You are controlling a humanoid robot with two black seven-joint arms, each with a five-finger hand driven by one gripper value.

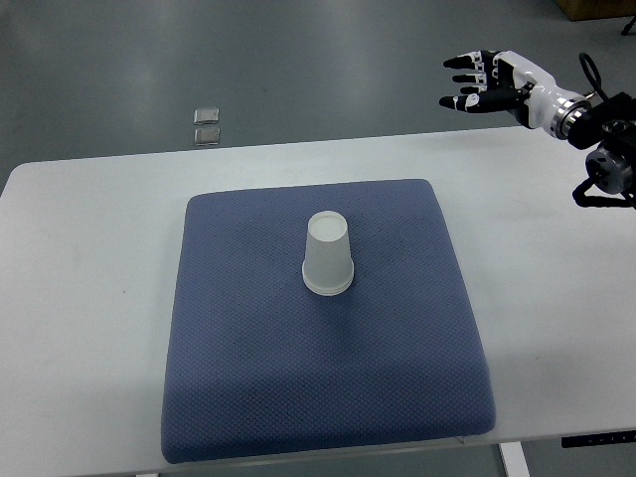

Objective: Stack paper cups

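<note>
Look to the middle of the frame: your paper cups (328,255) stand upside down, rim down and base up, on the blue mat (238,378). They read as a single white stack, and you cannot tell from this view how many cups are nested in it. The mat lies flat on the white worktop (89,298) and covers most of its centre.

Your right hand (489,82) is in the upper right of the frame, its arm coming in from the right edge. It hangs past the far edge of the worktop, above the grey floor (298,60), well apart from the cups. Its fingers (463,62) are spread wide and hold nothing, the black fingertips pointing toward the left of the picture.

In the upper left, on the floor beyond the worktop, two small square tiles (207,125) sit one behind the other.
</note>
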